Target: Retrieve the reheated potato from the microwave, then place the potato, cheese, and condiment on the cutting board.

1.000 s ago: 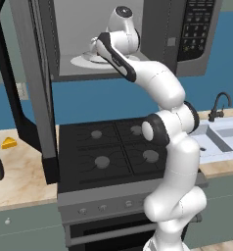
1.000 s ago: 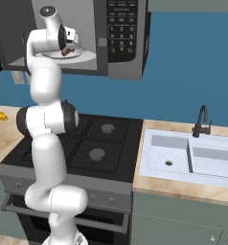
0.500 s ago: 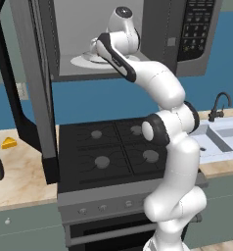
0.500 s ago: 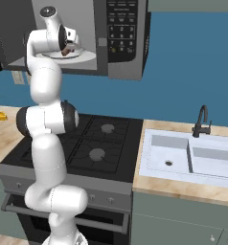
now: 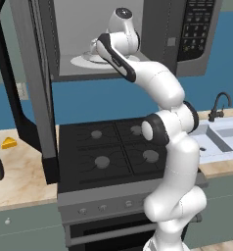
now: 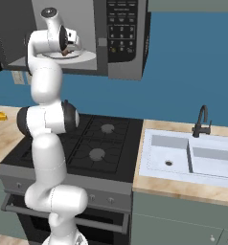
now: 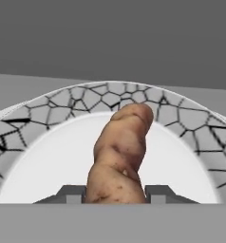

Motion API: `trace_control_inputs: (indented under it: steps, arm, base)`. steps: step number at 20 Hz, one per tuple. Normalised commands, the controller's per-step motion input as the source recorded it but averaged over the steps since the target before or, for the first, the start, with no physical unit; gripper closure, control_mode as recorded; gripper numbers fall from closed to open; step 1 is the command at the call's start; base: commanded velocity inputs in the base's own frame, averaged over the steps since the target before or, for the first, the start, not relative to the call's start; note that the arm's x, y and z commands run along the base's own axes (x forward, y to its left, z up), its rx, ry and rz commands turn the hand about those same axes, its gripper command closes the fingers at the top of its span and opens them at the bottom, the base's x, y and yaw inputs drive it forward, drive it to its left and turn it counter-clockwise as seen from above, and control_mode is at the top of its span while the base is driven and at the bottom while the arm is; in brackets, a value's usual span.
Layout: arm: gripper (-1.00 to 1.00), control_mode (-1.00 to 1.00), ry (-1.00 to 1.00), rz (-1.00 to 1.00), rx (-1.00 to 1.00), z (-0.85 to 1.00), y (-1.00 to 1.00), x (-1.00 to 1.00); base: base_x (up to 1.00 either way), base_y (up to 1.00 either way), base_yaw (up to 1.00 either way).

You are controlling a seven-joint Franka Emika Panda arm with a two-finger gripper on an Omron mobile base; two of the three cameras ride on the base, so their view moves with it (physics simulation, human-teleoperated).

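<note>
Inside the microwave [image 5: 187,44], the tool [image 7: 116,193] is closed on the near end of the potato [image 7: 119,156], which lies on the plate [image 7: 48,142]. Risk: the grip holds one end only, so the potato may pivot or slip during withdrawal. Contact with the door [image 5: 33,88] would dislodge it. The cheese [image 5: 9,143] waits on the counter [image 5: 18,181].

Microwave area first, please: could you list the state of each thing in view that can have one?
microwave: door open.
potato: on the white plate inside, between the hand's fingers.
hand: shut on the potato.
cheese: on the counter, untouched.
</note>
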Motion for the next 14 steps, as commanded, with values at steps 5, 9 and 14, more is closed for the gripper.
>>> trace_control_inputs:
  steps: [5,9,14]
  arm:
    - [1.0,-1.0,0.0,0.0,0.0,-0.02,0.0,0.01]
    - [1.0,-1.0,-0.02,0.0,0.0,0.09,0.0,-0.25]
    - [1.0,-1.0,-0.06,0.0,0.0,0.01,0.0,-0.43]
  base:
    - [0.0,0.0,0.0]
    - [0.0,0.0,0.0]
    - [0.0,0.0,0.0]
